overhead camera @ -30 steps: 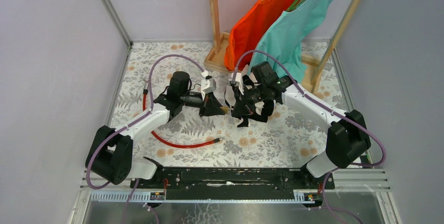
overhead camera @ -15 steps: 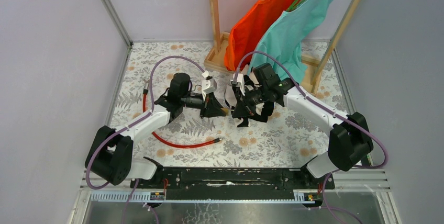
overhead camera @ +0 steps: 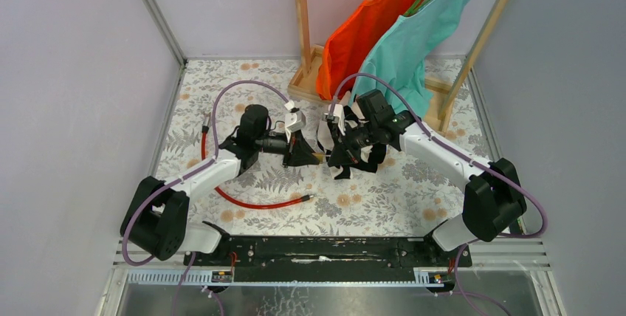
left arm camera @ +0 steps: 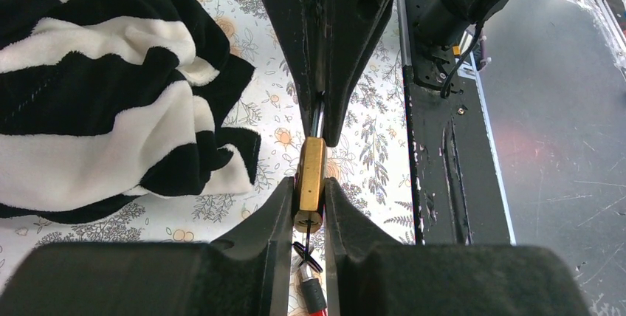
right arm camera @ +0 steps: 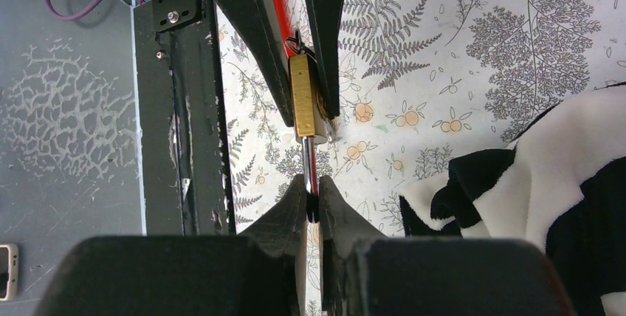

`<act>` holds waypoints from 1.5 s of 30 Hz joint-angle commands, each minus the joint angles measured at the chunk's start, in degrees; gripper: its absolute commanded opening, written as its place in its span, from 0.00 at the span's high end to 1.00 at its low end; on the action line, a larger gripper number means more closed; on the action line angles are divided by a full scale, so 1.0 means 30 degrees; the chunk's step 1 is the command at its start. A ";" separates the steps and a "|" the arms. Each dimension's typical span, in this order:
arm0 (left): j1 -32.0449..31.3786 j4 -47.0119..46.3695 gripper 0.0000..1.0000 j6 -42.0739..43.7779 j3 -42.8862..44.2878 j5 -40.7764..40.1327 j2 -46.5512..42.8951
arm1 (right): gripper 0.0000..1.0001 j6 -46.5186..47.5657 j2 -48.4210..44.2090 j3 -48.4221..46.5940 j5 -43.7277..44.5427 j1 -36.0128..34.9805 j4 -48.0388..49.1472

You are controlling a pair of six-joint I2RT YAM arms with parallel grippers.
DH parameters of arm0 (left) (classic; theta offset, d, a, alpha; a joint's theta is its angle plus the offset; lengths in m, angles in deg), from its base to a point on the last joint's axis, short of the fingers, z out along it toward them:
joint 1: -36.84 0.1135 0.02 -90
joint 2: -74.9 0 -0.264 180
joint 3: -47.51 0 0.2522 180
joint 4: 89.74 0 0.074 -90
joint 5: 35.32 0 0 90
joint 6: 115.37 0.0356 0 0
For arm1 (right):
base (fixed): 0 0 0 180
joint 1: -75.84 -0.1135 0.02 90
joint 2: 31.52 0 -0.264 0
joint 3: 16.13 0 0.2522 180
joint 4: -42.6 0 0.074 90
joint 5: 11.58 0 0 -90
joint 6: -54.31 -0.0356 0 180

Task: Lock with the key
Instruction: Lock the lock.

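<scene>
Floral table (overhead camera: 384, 198); wrist views alone clearly show the gripped padlock (left arm camera: 311, 176).

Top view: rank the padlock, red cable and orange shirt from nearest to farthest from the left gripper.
1. padlock: clamped in the left gripper.
2. red cable: on the table, near-left side.
3. orange shirt: hanging at the back.

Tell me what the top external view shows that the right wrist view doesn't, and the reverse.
Only the top view: the wooden rack with the orange garment and teal garment, plus both whole arms. Only the right wrist view: the grip up close, with the right gripper pinching the steel shackle and the left gripper clamping the brass padlock. Both: the red cable, the striped cloth and the floral table cover.
</scene>
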 commanded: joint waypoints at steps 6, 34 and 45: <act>-0.0944 -0.3895 1.00 -0.0438 -0.0767 -0.0860 -0.0716 | 1.00 -0.0126 -0.0385 -0.1667 -0.1442 -0.1763 0.2994; -0.1701 -0.8749 1.00 -0.4429 -0.1615 -0.0825 0.0070 | 1.00 -0.0448 -0.0247 -0.2437 -0.1386 -0.2704 0.3153; -0.2164 -1.1515 1.00 -0.6608 -0.2030 -0.1079 0.0613 | 1.00 -0.1310 -0.0276 -0.2449 -0.1865 -0.2902 0.3945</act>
